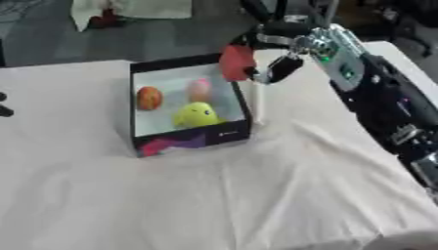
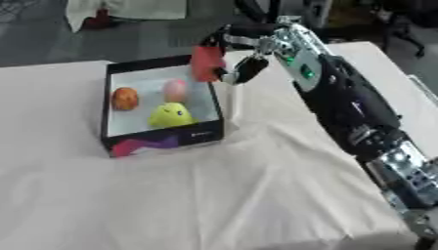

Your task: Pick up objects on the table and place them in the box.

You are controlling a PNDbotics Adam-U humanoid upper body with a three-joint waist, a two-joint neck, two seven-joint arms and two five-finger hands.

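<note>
**Red object held at far right corner of box**

No legible writing anywhere. Small pale mark on the dark front wall of the box (image 1: pixel 229 134), too blurred to read; magenta and purple patch at the front left corner of the same wall.

Right hand (image 2: pixel 235 68) reaching in from the right on a long black and silver arm, fingers curled round a red object (image 2: pixel 205 62). Dark fingers visible against the right edge of the object; thumb position not clear. Red object raised, sitting over the far right corner of the box, overlapping the rim; whether touching the rim cannot be told. Shape roughly blocky, probably a soft or folded item, outline smeared.

Inside the box, on a pale floor: orange rounded item (image 1: pixel 150 97) at left, pink rounded item (image 1: pixel 200 90) toward the back, yellow rounded item (image 1: pixel 196 116) nearer the front. Three apart from one another, the yellow just below the pink.

Box standing on a table under a creased white cloth (image 1: pixel 214 195).

Left hand: only dark tips (image 1: pixel 4 110) at the left edge of the left eye view; finger state not discernible.
</note>
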